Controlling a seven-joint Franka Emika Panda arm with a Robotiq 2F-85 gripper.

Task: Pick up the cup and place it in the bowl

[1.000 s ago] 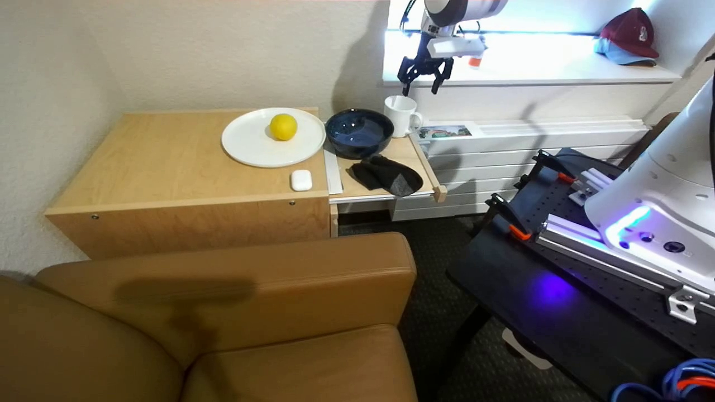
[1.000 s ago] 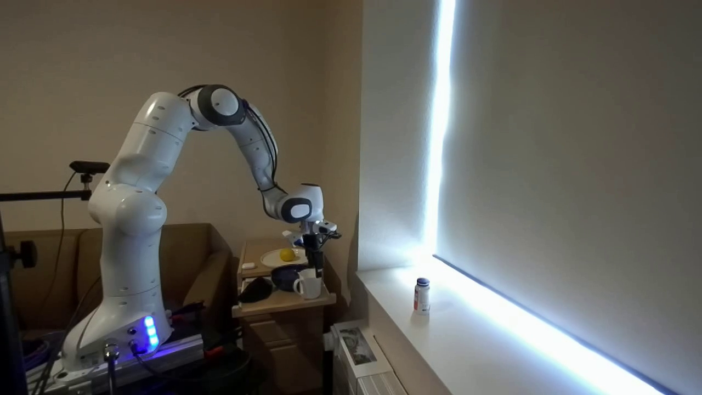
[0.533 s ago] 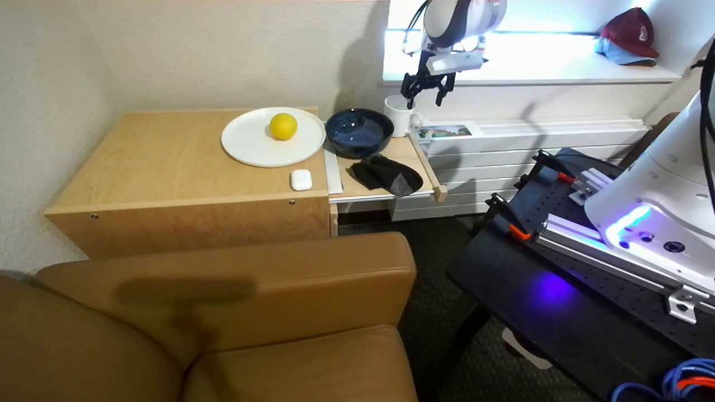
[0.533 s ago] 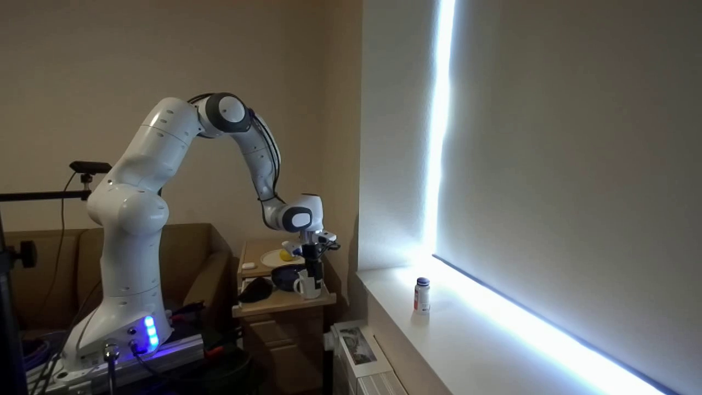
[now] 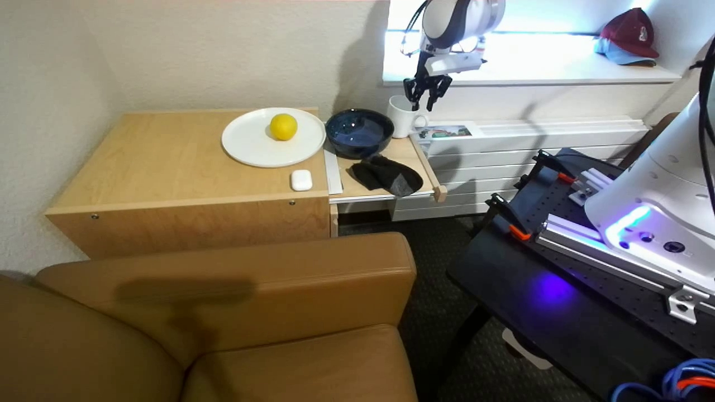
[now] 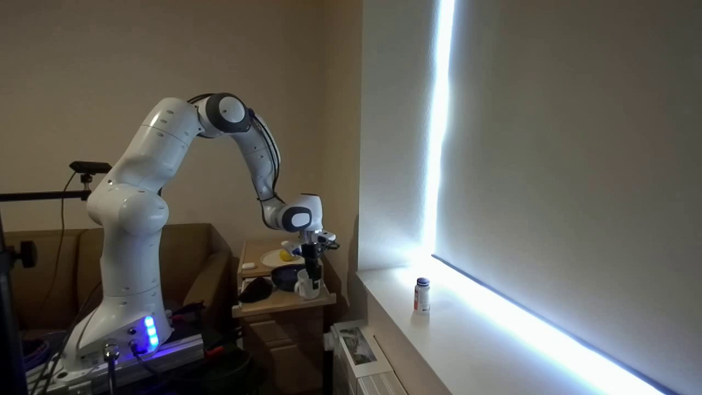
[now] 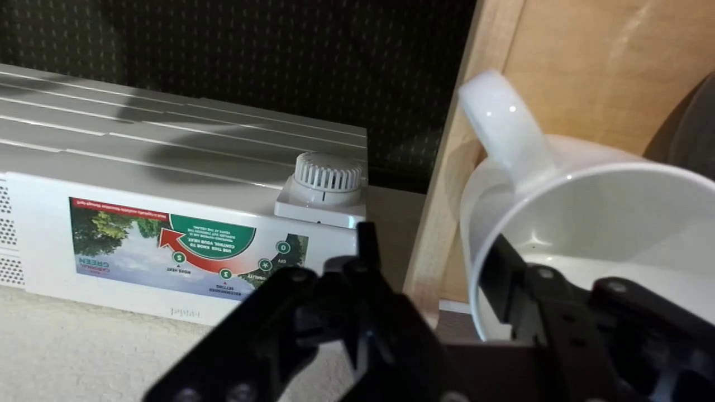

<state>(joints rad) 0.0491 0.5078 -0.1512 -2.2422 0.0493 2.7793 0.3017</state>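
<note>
Cup [image 5: 400,119] straddled at its wall, no grip yet

In an exterior view, L to R: white plate [image 5: 250,139] w/ yellow ball [image 5: 283,127], same spot as 1 sec ago; dark bowl [image 5: 360,151], ditto; cup, upright on the table [image 5: 403,147], nudged slightly right, away from the bowl; end effector [image 5: 422,107], fingers lower than 1 sec ago & narrower than ½ sec ago, some gap left btwn them. Prob. means the grasp's underway & the inner finger [image 7: 503,279] dragged the cup a bit as it came in. Task's at pick stage, I'd say; lift & move to bowl not yet done.

Wrist view, L to R: outer finger [image 7: 368,248] outside the cup, apart from it; cup wall, btwn the fingers; inner finger inside the mouth, just beside the wall, contact unclear. Handle [image 7: 505,128] sticks out toward upper left, off the fingers' line. So end effector's part-narrowed, holding nothing. Next: narrow fully onto that wall. Risk: cup slides or tips 'til the outer finger braces it.
</note>
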